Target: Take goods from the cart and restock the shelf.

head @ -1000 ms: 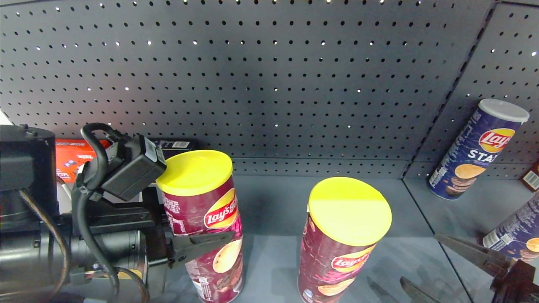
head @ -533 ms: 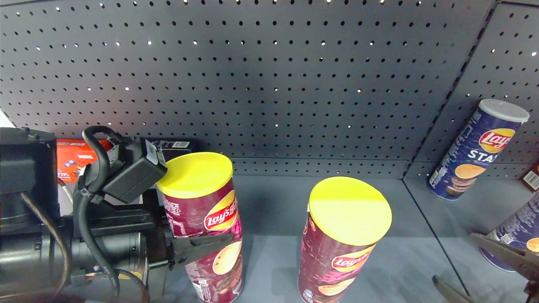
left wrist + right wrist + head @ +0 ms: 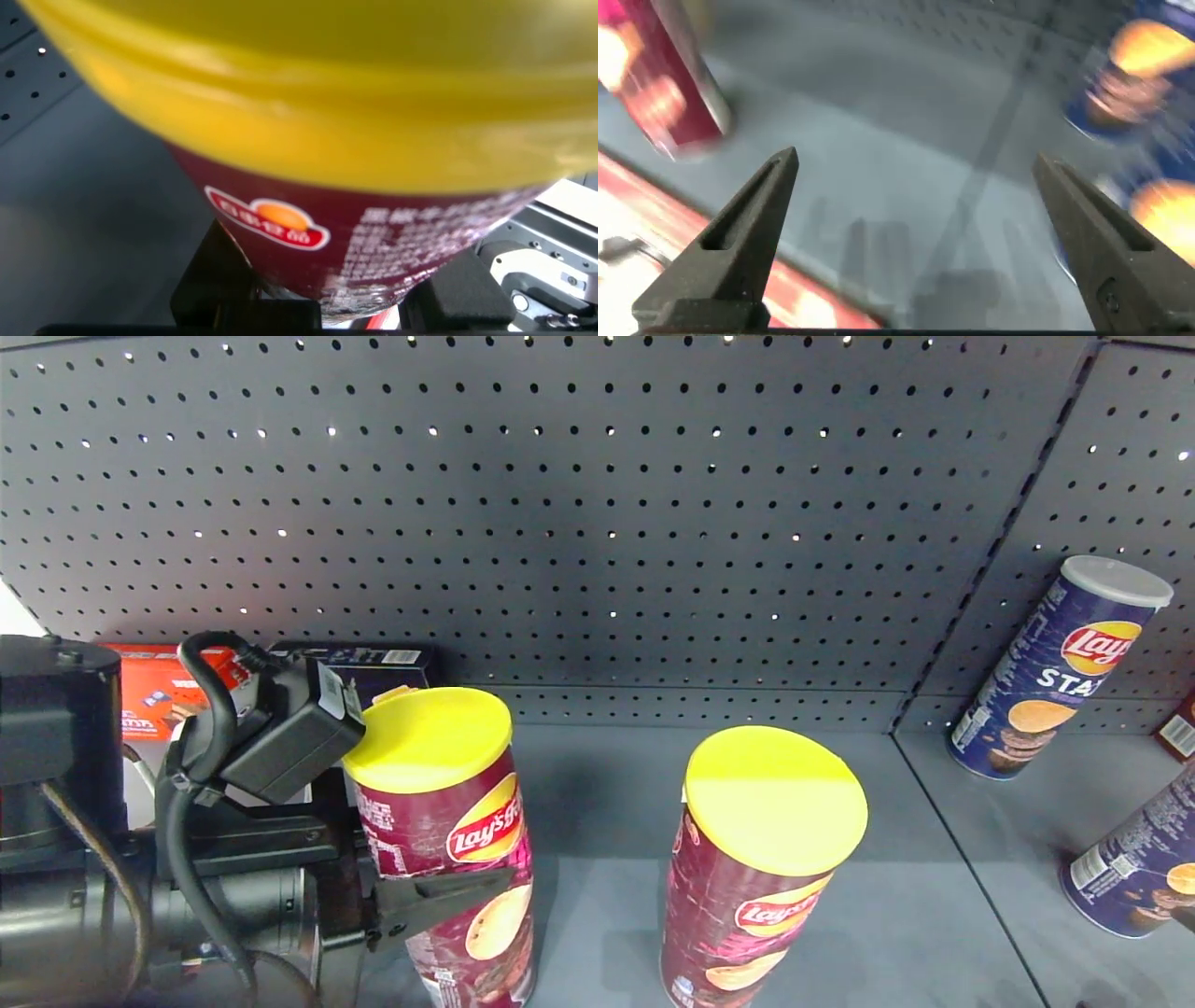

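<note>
A dark pegboard panel backed the grey shelf. We counted two maroon cans with yellow lids and two blue cans, all bearing a red-and-yellow logo and pictured chips. Our left hand gripped the left maroon can at the shelf's left, a little lower than a second before. The right maroon can stood apart. Our right hand, fingers spread wide, had drawn back.

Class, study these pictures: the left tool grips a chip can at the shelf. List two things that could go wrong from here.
1. The held can, gripped by the left tool, has its base out of sight, so it may not rest on the shelf; released now, it might topple.
2. A second can stands beside it; a sideways swing could knock that one over.
</note>
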You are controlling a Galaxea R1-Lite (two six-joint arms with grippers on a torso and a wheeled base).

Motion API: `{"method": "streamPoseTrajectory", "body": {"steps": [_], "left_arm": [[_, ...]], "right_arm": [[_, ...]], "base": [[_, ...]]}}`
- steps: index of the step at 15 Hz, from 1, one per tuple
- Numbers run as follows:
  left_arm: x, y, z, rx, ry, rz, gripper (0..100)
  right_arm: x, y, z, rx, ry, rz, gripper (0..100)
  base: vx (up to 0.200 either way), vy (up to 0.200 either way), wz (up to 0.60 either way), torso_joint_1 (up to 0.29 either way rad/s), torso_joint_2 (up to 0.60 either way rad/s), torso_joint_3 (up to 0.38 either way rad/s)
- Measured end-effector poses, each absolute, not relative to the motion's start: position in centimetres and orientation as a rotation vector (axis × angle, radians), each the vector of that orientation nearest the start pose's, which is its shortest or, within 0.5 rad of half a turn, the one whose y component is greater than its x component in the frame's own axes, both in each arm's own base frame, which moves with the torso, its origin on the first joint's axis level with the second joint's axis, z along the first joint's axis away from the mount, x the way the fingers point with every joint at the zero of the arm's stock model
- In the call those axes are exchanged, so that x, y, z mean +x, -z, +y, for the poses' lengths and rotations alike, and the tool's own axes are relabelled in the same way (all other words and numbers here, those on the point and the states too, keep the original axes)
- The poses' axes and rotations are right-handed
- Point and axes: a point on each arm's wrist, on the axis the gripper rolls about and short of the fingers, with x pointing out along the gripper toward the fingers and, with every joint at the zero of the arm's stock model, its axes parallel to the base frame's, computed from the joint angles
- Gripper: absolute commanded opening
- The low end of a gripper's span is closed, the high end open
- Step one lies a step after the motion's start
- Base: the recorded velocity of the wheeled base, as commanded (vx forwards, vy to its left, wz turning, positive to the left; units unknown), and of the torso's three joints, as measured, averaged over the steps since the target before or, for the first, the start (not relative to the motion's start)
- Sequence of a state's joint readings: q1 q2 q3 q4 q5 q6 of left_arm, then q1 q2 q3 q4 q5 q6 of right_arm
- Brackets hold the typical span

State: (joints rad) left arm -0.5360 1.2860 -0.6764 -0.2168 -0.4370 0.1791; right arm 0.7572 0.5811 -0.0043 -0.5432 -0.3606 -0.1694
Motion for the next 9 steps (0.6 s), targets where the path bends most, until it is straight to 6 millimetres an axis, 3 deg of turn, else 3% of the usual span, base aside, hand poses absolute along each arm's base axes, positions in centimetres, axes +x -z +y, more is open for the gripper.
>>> {"method": "streamPoseTrajectory", "body": {"steps": [4, 9], "left_arm": [[16.2, -21.2, -10.8, 0.18, 1.011, 0.316, 0], [16.1, -21.2, -10.8, 0.173, 1.046, 0.312, 0]], "right_arm": [[0.2, -8.9, -0.9, -0.333, -0.302, 0.122, 100], [-1.7, -9.1, -1.6, -0.337, -0.044, 0.08, 100]], "base": [[0.0, 0.0, 0.0, 0.0, 0.0, 0.0], [0.0, 0.0, 0.0, 0.0, 0.0, 0.0]]}}
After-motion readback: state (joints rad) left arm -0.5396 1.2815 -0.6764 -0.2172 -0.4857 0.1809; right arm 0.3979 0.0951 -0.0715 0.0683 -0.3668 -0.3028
